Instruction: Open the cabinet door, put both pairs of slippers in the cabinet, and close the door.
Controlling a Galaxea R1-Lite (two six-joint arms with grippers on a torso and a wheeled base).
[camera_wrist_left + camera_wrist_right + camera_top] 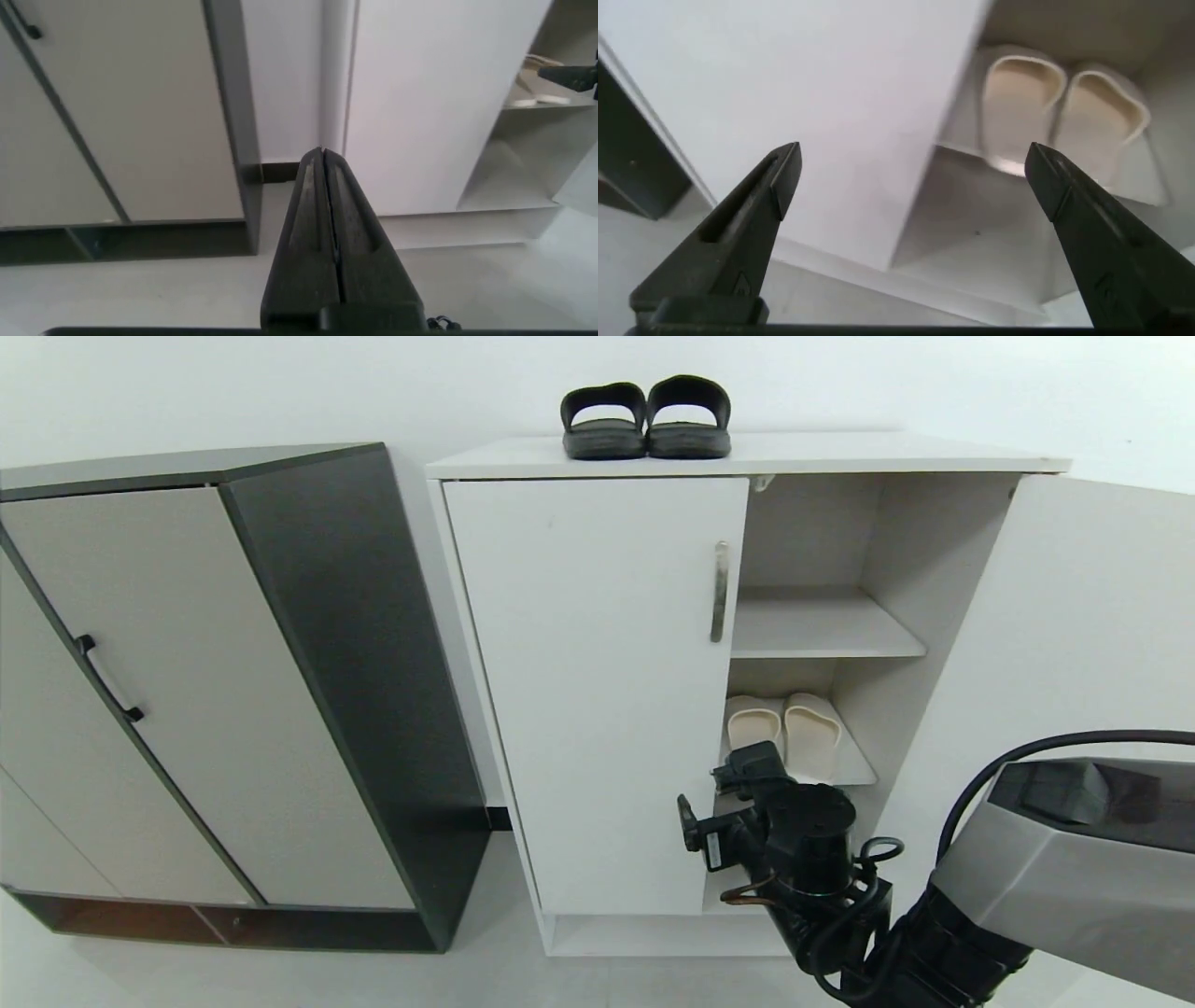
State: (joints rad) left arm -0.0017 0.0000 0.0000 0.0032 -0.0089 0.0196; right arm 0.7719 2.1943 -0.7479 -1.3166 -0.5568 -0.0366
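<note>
We found the white cabinet (747, 453) with its right door (1074, 644) standing open, the cream slippers (784, 733) on its lower shelf (854, 767) and the black slippers (646, 420) on top of it. Our right gripper (913, 159) hung before that shelf, fingers spread wide and empty, while our left gripper (324, 159), low in front of the cabinet, had its fingers pressed together on nothing. We judged the task about half done: the black pair had yet to be shelved and the door closed.

Bright, even light — soft shadow inside the cabinet (934, 551).
</note>
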